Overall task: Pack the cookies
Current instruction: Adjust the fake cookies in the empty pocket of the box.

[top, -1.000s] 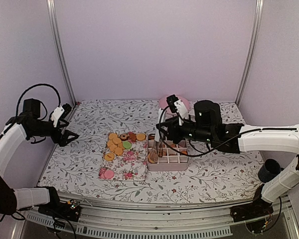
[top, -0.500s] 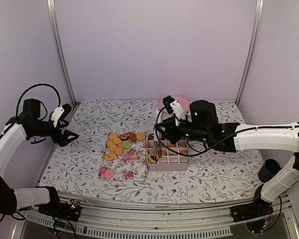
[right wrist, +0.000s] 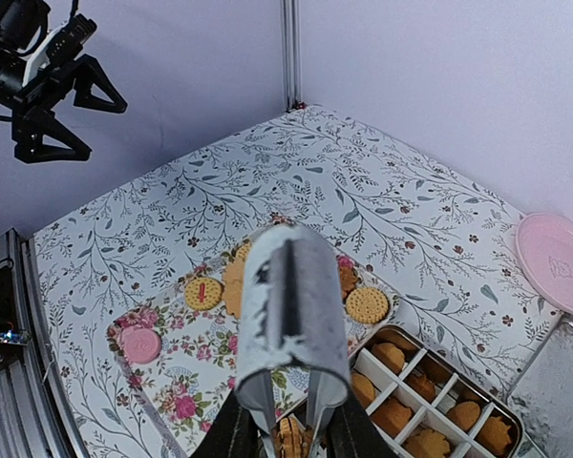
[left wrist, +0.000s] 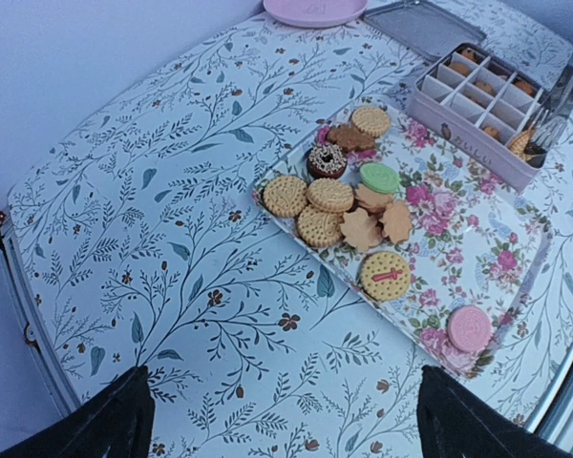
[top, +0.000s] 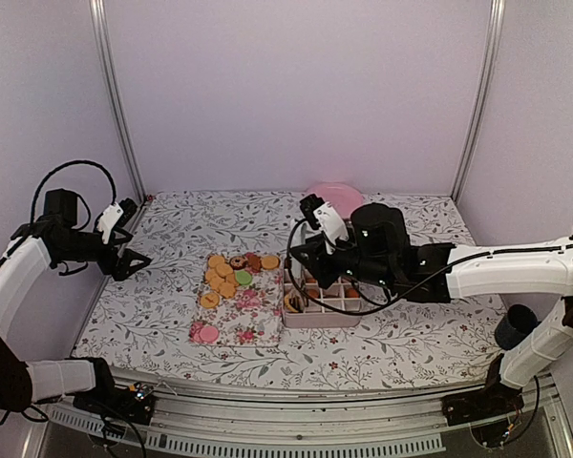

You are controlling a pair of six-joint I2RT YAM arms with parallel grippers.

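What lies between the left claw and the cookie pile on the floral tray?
Nothing but bare flowered tablecloth lies between the left claw and the cookies; the top view shows it.

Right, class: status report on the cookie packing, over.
Left gripper open, parked far left. Right gripper over the box corner, grip unclear. Most cookies on floral tray, some boxed. Nothing blocking.

top external: set high behind, whole table [top: 172, 286] seen
left wrist: angled down rightward, closer
right wrist: aimed down leftward, close
shared: floral tray [top: 253, 307] caught by all
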